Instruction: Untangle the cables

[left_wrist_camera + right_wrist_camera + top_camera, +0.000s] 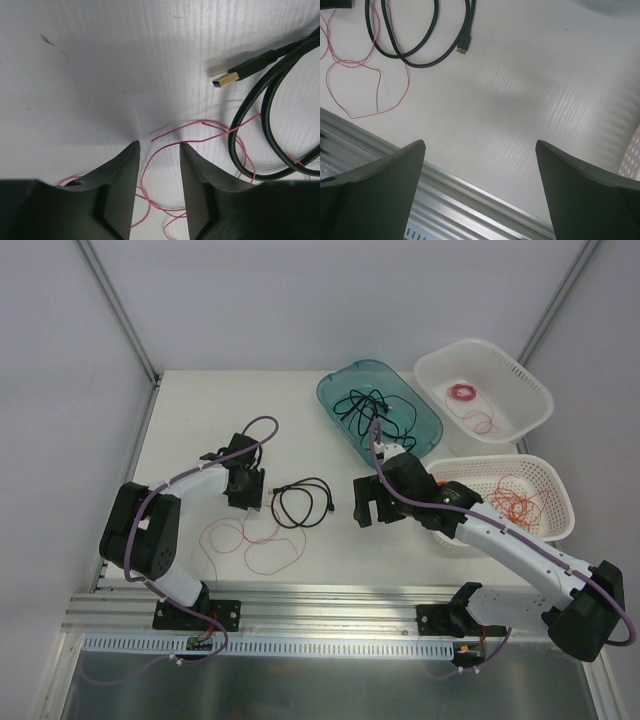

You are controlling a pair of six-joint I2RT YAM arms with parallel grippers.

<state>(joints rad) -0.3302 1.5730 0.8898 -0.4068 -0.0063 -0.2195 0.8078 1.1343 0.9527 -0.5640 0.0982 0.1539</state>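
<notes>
**Top external view: three holders on the right, loose cables on the left**

Top external view showed a blue-green tray (325,390) at the far side of the table (200,420). A black tangle (372,408) of cords lay in it. Just to its right stood the far white basket (530,380). A small pink ring (462,392) of wire lay on its floor, with a loose red loop next to it. The near white basket (560,495) sat closer to me, and an orange coil (517,503) lay inside it.

The red wires (250,540) lay in thin loops on the table in front of my left arm. The black cord (302,502) lay in a loop just to their right, between my two arms and in no holder.

My left gripper (159,145) was partly open. One red wire ran through the gap between the fingers, but they did not pinch it. My right gripper (480,145) was wide open and held nothing. It was above bare table, near the metal rail (470,200).

Some things were hard to see. My right arm covered the near end of the tray and one side of the near basket. In the left wrist view the red wire went under my fingers and out of sight. The black cord was cut off at the right edge there, and only its gold plug (227,79) showed whole. In the right wrist view I saw just a corner of a white basket. I could not tell how many cords made up the black tangle.
</notes>
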